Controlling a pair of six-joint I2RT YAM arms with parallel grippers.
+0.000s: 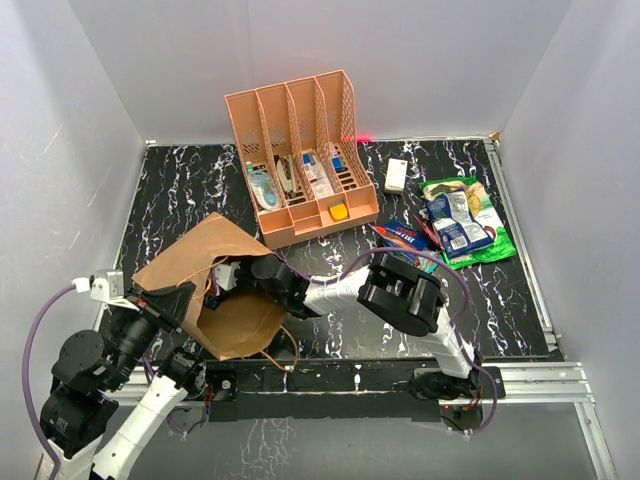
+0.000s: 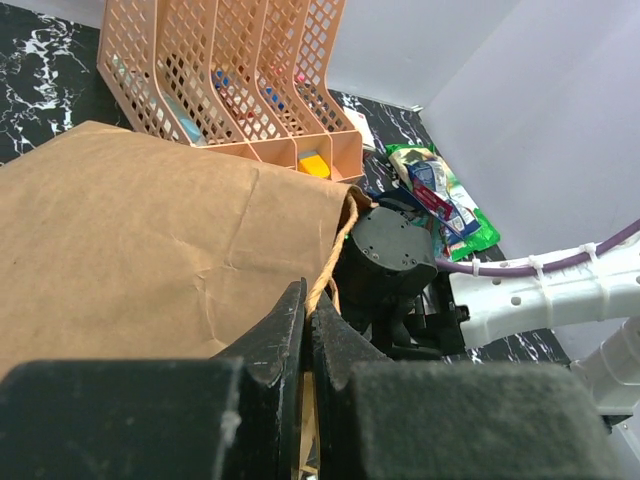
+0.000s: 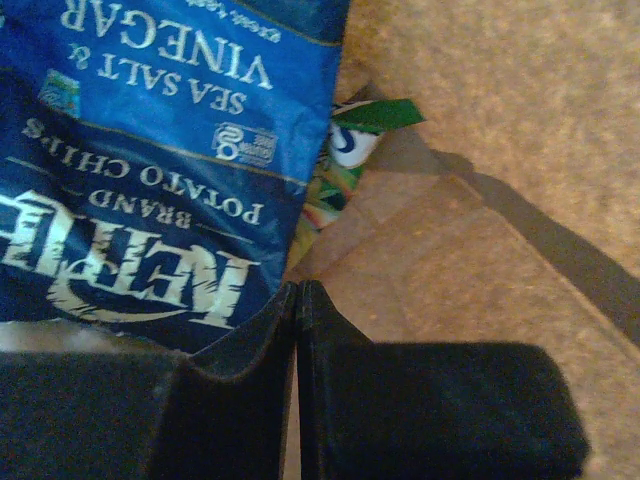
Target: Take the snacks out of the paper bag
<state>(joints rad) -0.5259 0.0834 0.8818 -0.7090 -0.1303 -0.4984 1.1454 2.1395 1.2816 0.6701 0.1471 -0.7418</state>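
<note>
Nearest, the left hand (image 2: 306, 305) is clamped on the paper bag (image 1: 190, 255), and the right hand (image 3: 297, 292) is deep inside it.

At 8 o'clock on the counter (image 1: 180, 190) the brown bag lies on its side, mouth turned toward 4 o'clock. The left fingers are pressed together on its rim at a loop handle (image 2: 322, 283). The right hand's fingers are squeezed narrow, tips touching the edge of a dark blue packet (image 3: 150, 150); whether they grip it I cannot tell. A green-and-white packet (image 3: 350, 140) peeks from behind. The orange rack (image 1: 300, 130) stands at 12 o'clock with a white box (image 1: 396, 175) just right of it. At 2 o'clock more snacks (image 1: 455, 225) lie on a green chip bag (image 1: 495, 245).
</note>
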